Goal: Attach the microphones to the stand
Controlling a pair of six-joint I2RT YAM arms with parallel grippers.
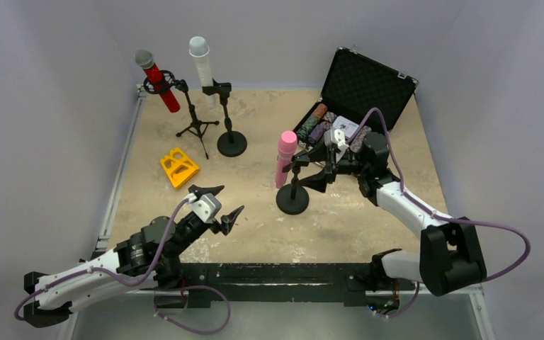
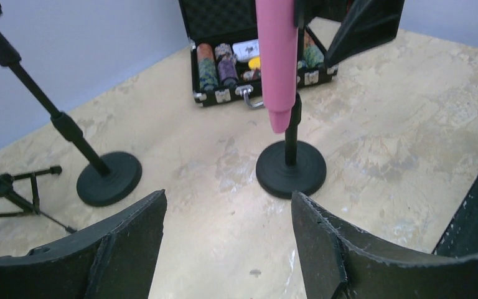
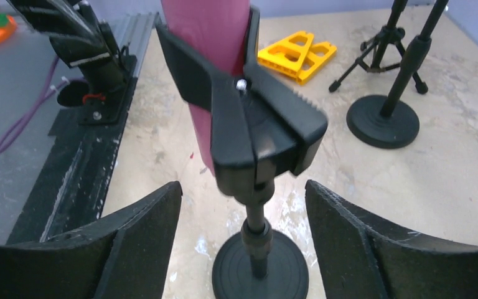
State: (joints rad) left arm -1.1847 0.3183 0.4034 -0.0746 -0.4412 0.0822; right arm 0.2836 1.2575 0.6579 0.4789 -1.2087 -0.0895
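**Overhead and wrist views: three microphones on their stands, both tools released.**

The pink microphone (image 1: 284, 157) sits in the spring clip (image 3: 255, 124) of a round-base stand (image 1: 292, 200) near the middle of the counter (image 1: 397, 142), somewhat toward its right edge. Its long axis is close to upright, head up, and its tail hangs free above the base.

The right tool (image 3: 243, 187) is spread and holds nothing. It faces the back of the clip from the right-edge side, with the clip handles just ahead of the gap between its fingers; no contact is visible.

The left tool (image 1: 221, 203) is also spread and empty. It lies toward the near-left corner, well apart from the stand, with the pink microphone ahead of it and off to its right. The right arm is therefore the nearer one by far.

The red microphone (image 1: 157, 83) leans in a tripod stand (image 1: 197, 124) at the far-left corner. The white microphone (image 1: 201, 62) stands beside it in a second round-base stand (image 1: 231, 144).

An open poker-chip case (image 1: 358, 92) lies at the far-right corner, and a yellow plastic piece (image 1: 178, 167) lies near the left edge.

By these views all three microphones appear seated. What comes next is probably a closing of the right tool, which must grip the clip handles without knocking the stand.
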